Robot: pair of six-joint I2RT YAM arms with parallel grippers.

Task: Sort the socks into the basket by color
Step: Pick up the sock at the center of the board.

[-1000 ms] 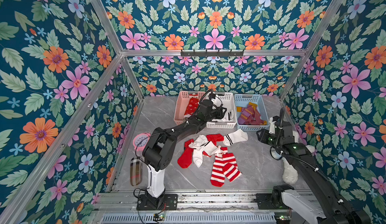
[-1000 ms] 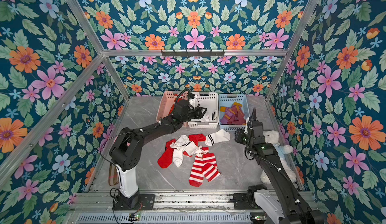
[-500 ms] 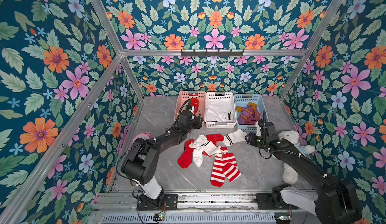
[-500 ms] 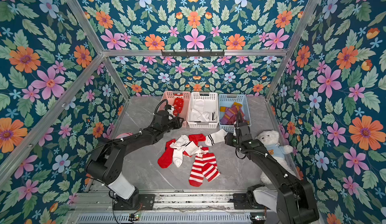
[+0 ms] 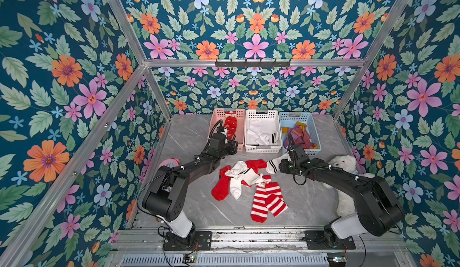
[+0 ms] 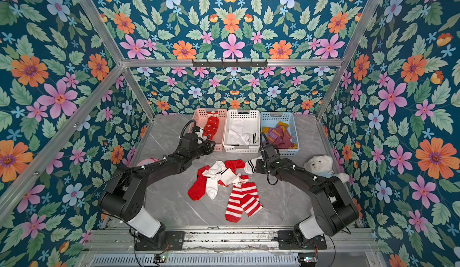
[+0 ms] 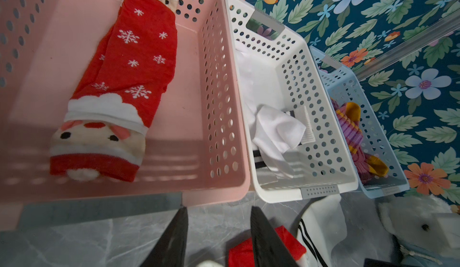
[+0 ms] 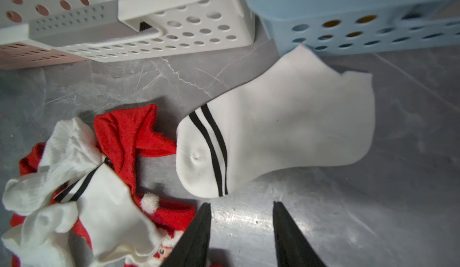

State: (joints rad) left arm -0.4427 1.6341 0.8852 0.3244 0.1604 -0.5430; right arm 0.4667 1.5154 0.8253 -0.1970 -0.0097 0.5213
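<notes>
Loose socks lie mid-table: a plain red one (image 5: 220, 187), white ones (image 5: 236, 187), a red-and-white striped pair (image 5: 266, 201) and a white sock with black bands (image 5: 275, 163). At the back stand three baskets. The pink basket (image 5: 241, 133) holds a red Santa sock (image 7: 129, 61), the white basket (image 5: 261, 150) white socks, and the blue basket (image 5: 314, 128) maroon-and-mustard socks (image 5: 300, 136). My left gripper (image 7: 219, 207) is open and empty, low in front of the pink basket's near corner. My right gripper (image 8: 241, 203) is open over bare table, just short of the banded sock (image 8: 273, 128).
A white plush bear (image 5: 344, 163) sits at the right, behind my right arm. A pink alarm clock (image 5: 169, 162) stands by the left wall. A hook rail (image 5: 252, 62) runs along the back wall. The floral walls close in on three sides.
My left arm has drawn back from over the white basket and dropped low before the pink one. My right arm has swung in from the right and down to the banded sock.
</notes>
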